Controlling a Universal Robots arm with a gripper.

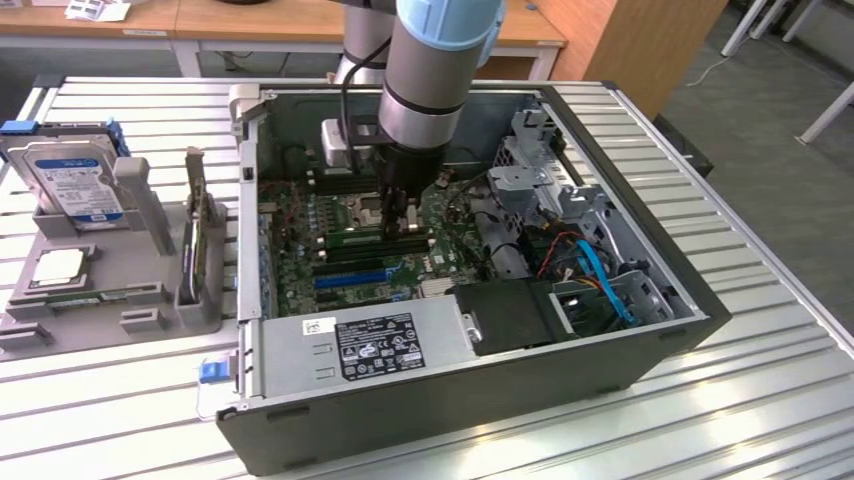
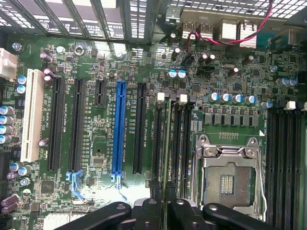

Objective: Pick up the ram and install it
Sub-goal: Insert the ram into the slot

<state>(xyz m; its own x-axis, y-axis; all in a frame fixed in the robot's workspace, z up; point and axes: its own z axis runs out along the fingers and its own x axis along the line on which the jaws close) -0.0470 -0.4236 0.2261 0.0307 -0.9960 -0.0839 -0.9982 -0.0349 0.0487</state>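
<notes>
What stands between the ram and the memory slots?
Nothing visible. The tool holds the ram edge-on over the black memory slots beside the processor socket; no cable or part lies across them.

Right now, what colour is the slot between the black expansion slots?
Blue slot, best in wrist view.

Print on the power supply (image 1: 367, 347) and hard drive (image 1: 74, 180) is unreadable.

The arm (image 1: 427, 100) points straight down, and the gripper (image 1: 400, 222) at its end has its two fingers (image 2: 154, 213) squeezed tight on the thin ram (image 2: 165, 143).
</notes>
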